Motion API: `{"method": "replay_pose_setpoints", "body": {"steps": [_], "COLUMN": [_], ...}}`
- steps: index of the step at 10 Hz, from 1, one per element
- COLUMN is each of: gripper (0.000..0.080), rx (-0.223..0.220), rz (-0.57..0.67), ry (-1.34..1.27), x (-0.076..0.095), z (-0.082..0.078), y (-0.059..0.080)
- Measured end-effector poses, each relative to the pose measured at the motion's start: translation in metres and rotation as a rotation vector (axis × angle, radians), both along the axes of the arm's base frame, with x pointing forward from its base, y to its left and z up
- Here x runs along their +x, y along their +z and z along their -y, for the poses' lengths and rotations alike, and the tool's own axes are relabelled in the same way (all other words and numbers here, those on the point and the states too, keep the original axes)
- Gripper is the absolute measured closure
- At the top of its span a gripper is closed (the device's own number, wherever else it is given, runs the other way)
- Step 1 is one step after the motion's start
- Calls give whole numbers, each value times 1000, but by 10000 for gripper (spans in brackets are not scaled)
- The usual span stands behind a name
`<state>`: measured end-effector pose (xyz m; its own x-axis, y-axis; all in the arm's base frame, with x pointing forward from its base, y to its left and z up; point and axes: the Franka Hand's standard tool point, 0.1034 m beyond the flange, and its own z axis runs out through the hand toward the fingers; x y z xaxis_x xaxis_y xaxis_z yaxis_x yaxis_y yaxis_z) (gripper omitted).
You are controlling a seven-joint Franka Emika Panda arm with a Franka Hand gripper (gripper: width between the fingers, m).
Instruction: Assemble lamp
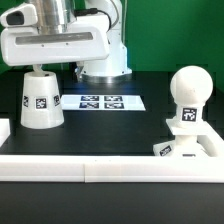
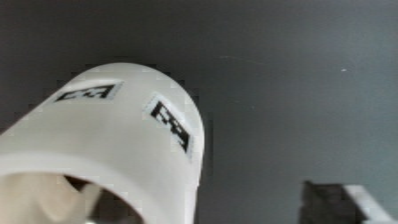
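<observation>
The white cone-shaped lamp shade (image 1: 40, 100) stands narrow end up on the black table at the exterior view's left. My gripper (image 1: 48, 66) hangs right over its top. In the wrist view the shade (image 2: 125, 130) fills the lower part, and my gripper (image 2: 196, 208) is open. One dark finger (image 2: 338, 203) stands well clear of the shade's outer wall. The other finger is hard to make out at the shade's open rim. The round bulb (image 1: 187, 85) stands upright on its stem on the low lamp base (image 1: 190, 146) at the exterior view's right.
The marker board (image 1: 100, 101) lies flat on the table between the shade and the robot pedestal (image 1: 105, 60). A low white wall (image 1: 100, 166) runs along the table's front edge, with a short piece (image 1: 4, 128) at the exterior view's left.
</observation>
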<state>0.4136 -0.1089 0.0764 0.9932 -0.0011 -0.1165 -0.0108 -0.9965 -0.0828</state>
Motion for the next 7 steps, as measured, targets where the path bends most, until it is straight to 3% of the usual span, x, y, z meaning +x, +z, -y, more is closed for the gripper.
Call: {"method": "replay_pose_setpoints", "body": {"steps": [1,2,3,4,7], "gripper": [509,509,691,753,753], "rx": [0,0,0,0,1], "rz": [0,0,0,2,1], "ry": [0,0,0,1,1], "x": [0,0,0,1,1], "z": [0,0,0,0,-1], "y": [0,0,0,1,1]}}
